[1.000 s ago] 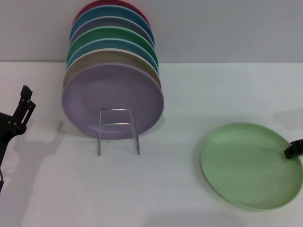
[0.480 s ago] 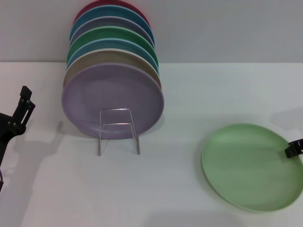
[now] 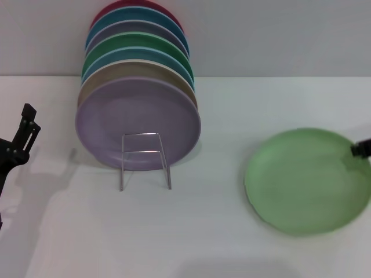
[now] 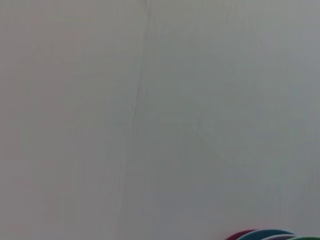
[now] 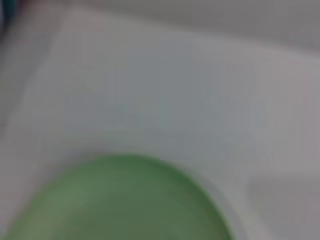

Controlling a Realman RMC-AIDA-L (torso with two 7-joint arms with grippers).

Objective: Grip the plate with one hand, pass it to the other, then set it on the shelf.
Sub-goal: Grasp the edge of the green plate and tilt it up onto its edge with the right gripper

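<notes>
A white table [image 3: 203, 231] runs back to a plain pale wall, and on it we see the shelf [image 3: 145, 159], a thin wire rack already filled with a row of upright plates, the lilac plate [image 3: 138, 123] being the front one. The plate [image 3: 304, 180] of our task, the light green one, is at the right side, well apart from the rack. It seems lifted and a little tilted, but we cannot say this for sure. The right gripper [image 3: 360, 149] meets its far right rim at the border of the head view; we judge it is closed on that rim, though only a small black part shows. The left gripper [image 3: 23, 136] waits at the left edge, near the rack, its fingers close together and holding nothing. We expect the plate to be stiff, rather light and smooth, so it can slip or swing when held by one edge. For the hand-over, the left gripper should take the free rim opposite the right one, pinching firmly across the shallow lip.
</notes>
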